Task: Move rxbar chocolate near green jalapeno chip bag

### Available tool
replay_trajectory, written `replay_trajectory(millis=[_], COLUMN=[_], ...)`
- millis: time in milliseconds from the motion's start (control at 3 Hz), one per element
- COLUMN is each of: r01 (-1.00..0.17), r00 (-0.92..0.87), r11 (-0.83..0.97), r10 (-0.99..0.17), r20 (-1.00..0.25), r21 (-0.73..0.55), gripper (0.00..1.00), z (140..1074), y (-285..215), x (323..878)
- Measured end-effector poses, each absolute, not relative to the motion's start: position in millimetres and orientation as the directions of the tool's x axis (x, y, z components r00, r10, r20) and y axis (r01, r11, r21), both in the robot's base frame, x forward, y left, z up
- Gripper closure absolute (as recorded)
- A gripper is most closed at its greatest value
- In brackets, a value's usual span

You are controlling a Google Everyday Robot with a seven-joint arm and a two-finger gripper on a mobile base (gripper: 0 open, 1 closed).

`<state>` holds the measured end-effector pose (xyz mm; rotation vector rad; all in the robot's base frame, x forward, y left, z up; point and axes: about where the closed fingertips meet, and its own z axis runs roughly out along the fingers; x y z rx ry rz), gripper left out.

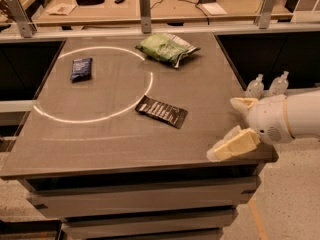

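hovering tool [223, 129], spread wide | right edge of grey table [100, 139]

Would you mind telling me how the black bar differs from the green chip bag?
The black bar is flat and thin; the green chip bag is puffy and larger. The bar lies centrally; the bag lies near the far edge. Both lie untouched; the gripper, jaws open, hovers by the table's front right corner.

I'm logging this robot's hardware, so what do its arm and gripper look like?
The arm is a smooth white rounded tube with a thin yellowish ring near the wrist. The gripper, by the grey table's front right corner, has two pale cream-yellow wedge-shaped fingers. No cables or lettering show.
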<state>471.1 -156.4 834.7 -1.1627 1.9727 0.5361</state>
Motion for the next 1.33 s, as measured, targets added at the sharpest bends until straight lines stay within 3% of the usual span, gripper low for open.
replay_trajectory(millis=[1333], r01=[-0.895], r00=[-0.225], r11=[0.440], r10=[-0.582], r20=[-0.781], r21=[-0.070], gripper=[0.00], z=[850], y=[-91], x=[520])
